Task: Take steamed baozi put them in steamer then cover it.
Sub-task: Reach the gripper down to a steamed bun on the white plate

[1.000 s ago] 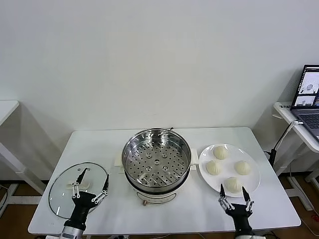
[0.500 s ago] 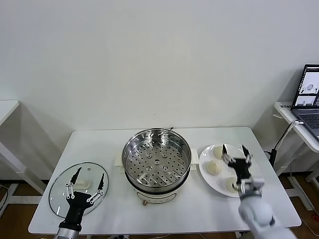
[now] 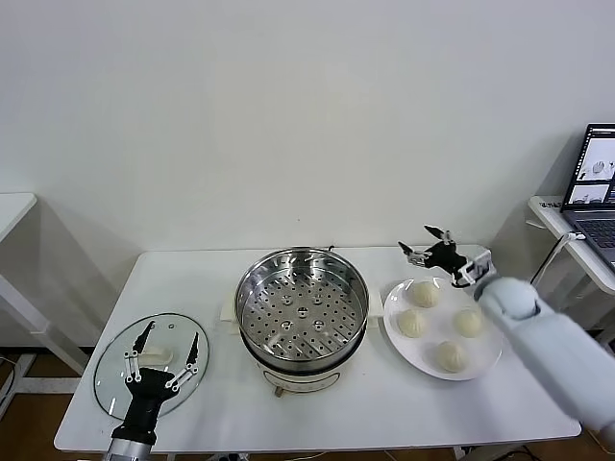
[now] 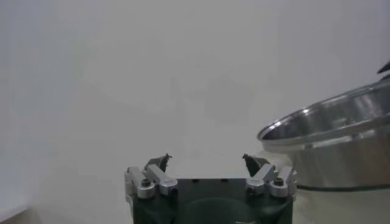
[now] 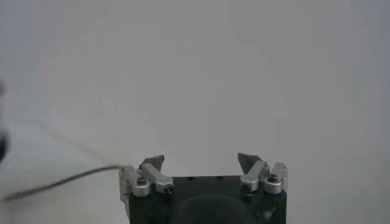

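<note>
The right gripper (image 3: pixel 429 242) is hanging with its jaws spread and empty, up above the far edge of the plate (image 3: pixel 485 360), pointing toward the steamer (image 3: pixel 303 312). Four baozi (image 3: pixel 424 294) are sitting on that plate, below and just short of the jaws; the nearest one lies under them, untouched. The steamer's tray is holding nothing.

The left gripper (image 3: pixel 161 357) is waiting, jaws released, over the cover (image 3: pixel 113 376), which is lying flat on the table (image 3: pixel 384 403) beside the steamer.

The baozi are probably light, soft and easily dented, so a gentle pinch across the sides, low on the dome, looks safest. The cover is likely heavy and slick glass; its handle is the place to grip.

The head view alone is showing the baozi and cover. The right wrist view is showing only parted fingers (image 5: pixel 152 163) and a dark cable against blank wall, while the left wrist view is catching the steamer's rim beyond its jaws.
</note>
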`<state>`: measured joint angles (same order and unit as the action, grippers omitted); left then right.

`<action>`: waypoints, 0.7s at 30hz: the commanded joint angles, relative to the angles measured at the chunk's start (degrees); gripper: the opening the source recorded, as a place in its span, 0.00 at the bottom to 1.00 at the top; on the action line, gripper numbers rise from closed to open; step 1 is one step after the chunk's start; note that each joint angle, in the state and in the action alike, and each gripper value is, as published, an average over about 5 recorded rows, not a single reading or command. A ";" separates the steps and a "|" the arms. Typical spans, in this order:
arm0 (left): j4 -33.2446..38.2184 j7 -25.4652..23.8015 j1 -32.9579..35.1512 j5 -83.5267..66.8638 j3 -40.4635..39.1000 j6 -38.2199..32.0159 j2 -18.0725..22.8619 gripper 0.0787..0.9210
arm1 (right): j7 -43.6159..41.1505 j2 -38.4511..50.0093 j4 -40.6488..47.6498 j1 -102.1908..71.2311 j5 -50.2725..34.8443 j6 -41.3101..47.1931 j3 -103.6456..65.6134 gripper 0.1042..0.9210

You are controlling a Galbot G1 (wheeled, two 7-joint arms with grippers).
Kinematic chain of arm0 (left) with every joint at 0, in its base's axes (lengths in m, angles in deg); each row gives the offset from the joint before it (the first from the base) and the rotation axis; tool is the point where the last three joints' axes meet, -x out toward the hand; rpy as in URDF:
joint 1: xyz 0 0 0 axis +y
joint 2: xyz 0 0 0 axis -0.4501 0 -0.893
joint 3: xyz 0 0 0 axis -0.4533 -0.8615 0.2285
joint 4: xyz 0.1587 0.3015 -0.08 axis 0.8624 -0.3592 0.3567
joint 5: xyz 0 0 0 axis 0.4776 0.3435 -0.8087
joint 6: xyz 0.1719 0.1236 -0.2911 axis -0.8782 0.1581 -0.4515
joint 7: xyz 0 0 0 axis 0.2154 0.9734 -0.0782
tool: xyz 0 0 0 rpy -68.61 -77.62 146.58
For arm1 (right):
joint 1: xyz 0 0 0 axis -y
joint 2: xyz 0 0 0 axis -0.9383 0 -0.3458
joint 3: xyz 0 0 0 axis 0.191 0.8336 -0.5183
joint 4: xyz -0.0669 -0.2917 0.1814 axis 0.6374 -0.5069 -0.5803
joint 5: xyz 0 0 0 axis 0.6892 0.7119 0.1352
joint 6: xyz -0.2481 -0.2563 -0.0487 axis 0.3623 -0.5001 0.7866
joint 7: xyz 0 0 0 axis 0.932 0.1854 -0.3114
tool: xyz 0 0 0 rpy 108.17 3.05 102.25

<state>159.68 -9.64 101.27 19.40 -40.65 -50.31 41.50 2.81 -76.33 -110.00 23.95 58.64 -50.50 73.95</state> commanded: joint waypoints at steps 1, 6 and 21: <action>0.24 0.12 0.15 0.79 0.20 0.82 0.12 0.88 | -34.56 2.83 12.93 20.86 16.17 -1.43 19.48 0.88; 0.40 0.17 0.41 0.82 0.46 0.60 0.20 0.88 | -37.42 1.12 14.84 22.31 24.83 -1.18 22.31 0.88; 0.66 0.61 1.35 1.17 1.36 -0.76 0.84 0.88 | -30.02 -8.54 23.51 21.60 32.19 -1.99 23.52 0.88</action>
<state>160.37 -9.07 102.61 20.47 -39.31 -51.06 42.34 -24.70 -81.00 -92.01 42.39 84.74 -52.28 94.17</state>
